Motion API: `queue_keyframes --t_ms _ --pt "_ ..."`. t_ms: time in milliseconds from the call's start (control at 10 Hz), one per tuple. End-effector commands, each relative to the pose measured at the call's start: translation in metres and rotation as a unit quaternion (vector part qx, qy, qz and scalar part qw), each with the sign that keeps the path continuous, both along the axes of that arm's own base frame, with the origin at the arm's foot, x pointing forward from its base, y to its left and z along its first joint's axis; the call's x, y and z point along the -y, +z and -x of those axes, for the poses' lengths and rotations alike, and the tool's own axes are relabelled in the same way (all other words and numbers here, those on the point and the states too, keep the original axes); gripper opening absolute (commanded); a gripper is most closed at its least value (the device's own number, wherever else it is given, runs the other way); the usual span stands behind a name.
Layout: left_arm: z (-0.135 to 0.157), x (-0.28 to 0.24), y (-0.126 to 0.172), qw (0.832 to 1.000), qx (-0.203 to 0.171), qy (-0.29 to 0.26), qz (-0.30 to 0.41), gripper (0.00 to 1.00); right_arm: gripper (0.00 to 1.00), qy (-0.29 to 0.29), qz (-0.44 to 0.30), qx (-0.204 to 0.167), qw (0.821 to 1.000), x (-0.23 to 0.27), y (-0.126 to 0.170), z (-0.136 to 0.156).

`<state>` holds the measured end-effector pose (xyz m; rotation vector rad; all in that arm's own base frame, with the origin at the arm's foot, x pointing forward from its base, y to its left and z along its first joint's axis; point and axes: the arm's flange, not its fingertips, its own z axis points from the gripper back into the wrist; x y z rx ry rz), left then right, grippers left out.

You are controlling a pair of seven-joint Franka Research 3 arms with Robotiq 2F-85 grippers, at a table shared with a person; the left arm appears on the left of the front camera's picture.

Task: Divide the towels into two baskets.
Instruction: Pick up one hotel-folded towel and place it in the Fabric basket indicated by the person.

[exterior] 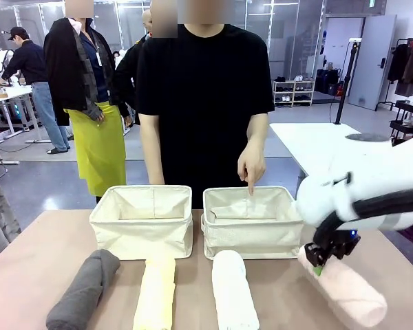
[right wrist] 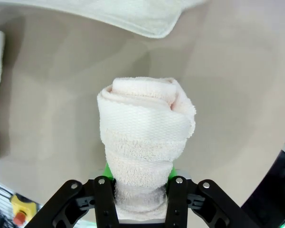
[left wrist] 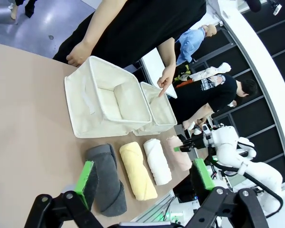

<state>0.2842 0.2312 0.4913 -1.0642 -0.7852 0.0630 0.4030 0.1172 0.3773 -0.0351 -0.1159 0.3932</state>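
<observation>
**A:** Which step is in hand?

**B:** The first pick, by the look of it. The right arm [exterior: 372, 196] has its jaws clamped across the pink towel [exterior: 347, 292] near the roll's far end. That towel sits by the right edge of the worktop [exterior: 27, 261], close to the near corner. Whether it has left the surface cannot be told.

**A:** And the rest?

**B:** The grey towel [exterior: 82, 289], yellow towel [exterior: 157, 292] and white towel [exterior: 234, 292] lie in a row along the near edge, untouched. The left basket [exterior: 141, 237] and right basket [exterior: 251, 240] stand side by side just behind them, toward the far edge, and both look empty. So the dividing has barely begun.

**A:** The left arm?

**B:** Its jaws stand wide apart, holding nothing, above the near left side.

**A:** What does the next move call for?

**B:** Probably a lift high enough for the dangling roll to pass the soft rim, then a short carry to the right basket. The person's hand [exterior: 251, 165] points a finger down into that one. Held by one end, the roll may droop or unwind, so a slow carry and a release well inside the walls seem wise.
</observation>
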Motion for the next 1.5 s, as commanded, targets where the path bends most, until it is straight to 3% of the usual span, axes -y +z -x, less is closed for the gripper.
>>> queue_keyframes --t_ms 0,300,500,600,700,800,900,1100,1400 --pt "0.0 -0.001 0.001 1.0 0.01 -0.003 0.008 1.0 0.43 0.086 -0.001 -0.017 0.996 -0.012 0.069 0.005" --pt "0.0 -0.001 0.001 1.0 0.01 -0.003 0.008 1.0 0.43 0.216 0.051 0.038 0.974 -0.047 0.125 -0.038" --pt "0.0 -0.001 0.001 1.0 0.01 -0.003 0.008 1.0 0.43 0.312 0.081 0.071 0.944 -0.081 0.153 -0.072" --pt "0.0 -0.001 0.001 1.0 0.01 -0.003 0.008 1.0 0.43 0.375 0.091 0.092 0.918 -0.097 0.159 -0.092" --pt "0.0 -0.001 0.001 1.0 0.01 -0.003 0.008 1.0 0.43 0.424 0.078 0.091 0.898 -0.114 0.154 -0.111" --pt "0.0 -0.001 0.001 1.0 0.01 -0.003 0.008 1.0 0.43 0.485 0.084 0.099 0.865 -0.129 0.143 -0.13" --pt "0.0 -0.001 0.001 1.0 0.01 -0.003 0.008 1.0 0.43 0.503 0.084 0.102 0.854 -0.139 0.133 -0.149" --pt "0.0 -0.001 0.001 1.0 0.01 -0.003 0.008 1.0 0.43 0.533 0.068 0.087 0.839 -0.155 0.112 -0.17" --pt "0.0 -0.001 0.001 1.0 0.01 -0.003 0.008 1.0 0.43 0.516 0.082 0.09 0.848 -0.153 0.108 -0.161"
